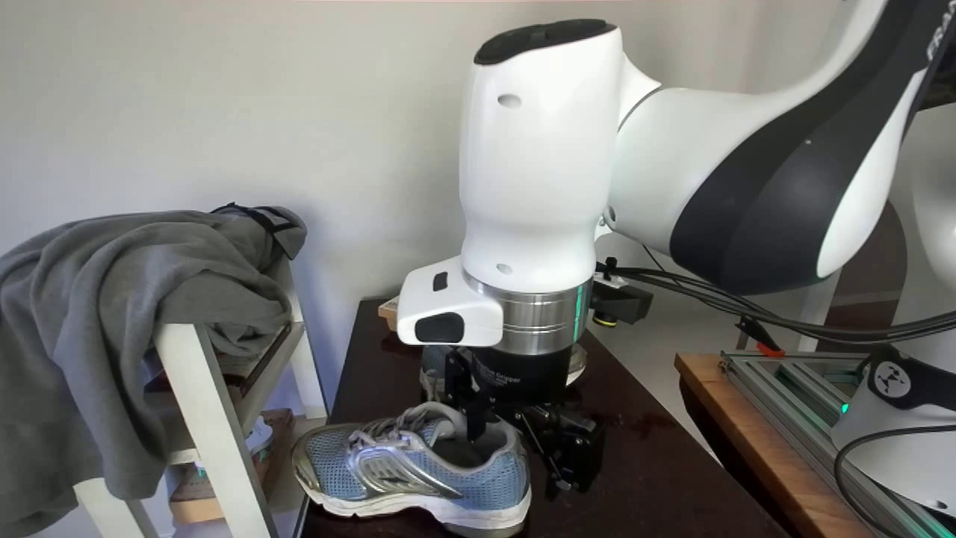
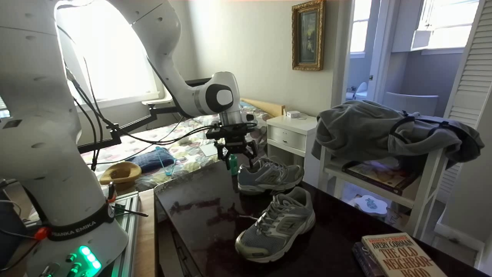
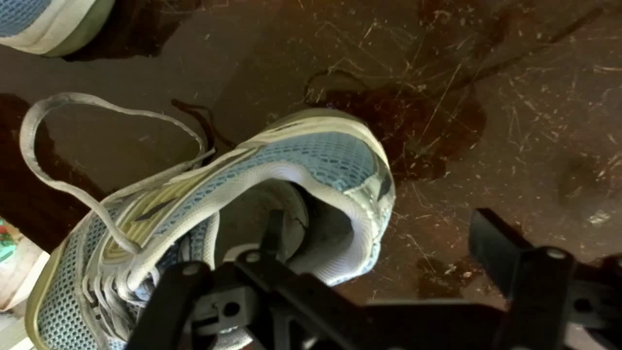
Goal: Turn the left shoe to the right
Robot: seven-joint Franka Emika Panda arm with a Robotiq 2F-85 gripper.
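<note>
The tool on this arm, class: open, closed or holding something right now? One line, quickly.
Tool: open, holding nothing; one finger is at the opening of the left shoe, the other beyond its heel.

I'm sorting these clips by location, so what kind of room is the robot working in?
Most likely a home bedroom: in an exterior view there's a bed, a white nightstand near it, and a framed picture hung higher up.
</note>
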